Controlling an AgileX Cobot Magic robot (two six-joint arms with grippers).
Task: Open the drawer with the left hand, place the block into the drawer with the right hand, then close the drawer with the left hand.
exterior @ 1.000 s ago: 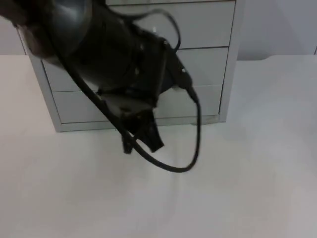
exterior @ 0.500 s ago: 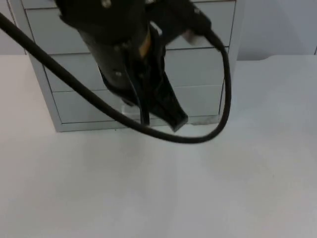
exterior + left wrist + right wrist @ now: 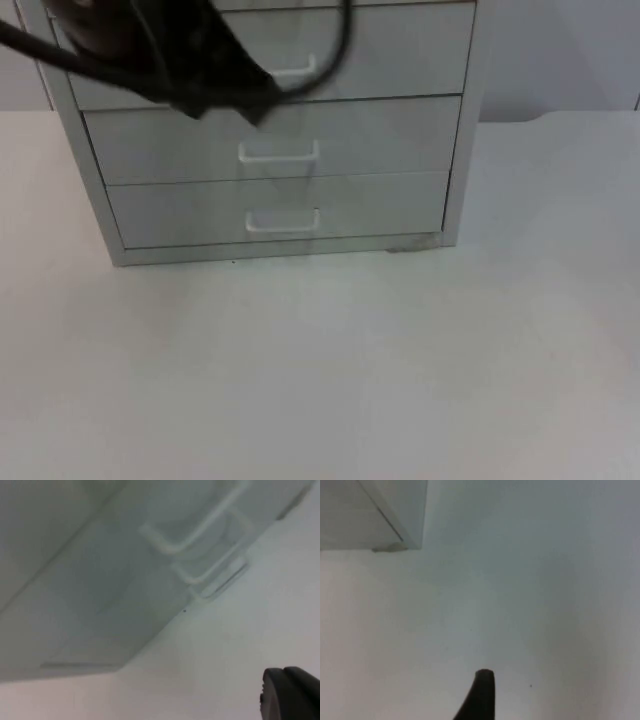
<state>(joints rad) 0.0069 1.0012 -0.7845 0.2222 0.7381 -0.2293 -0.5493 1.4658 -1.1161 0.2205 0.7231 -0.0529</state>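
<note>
Four shut grey drawers with white handles

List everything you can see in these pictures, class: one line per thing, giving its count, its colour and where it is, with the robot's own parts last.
Light grey drawer cabinet: one, at the back of the table, against the wall.
Drawers: four, light grey, stacked, all shut.
White bar handles: three, one centred on each of the lower three drawer fronts.
White table top: one, before the cabinet.
Grey partition wall: one, behind.
Left gripper: one, black, before the upper drawers.
Right gripper: one, black, above bare table beside the cabinet.
</note>
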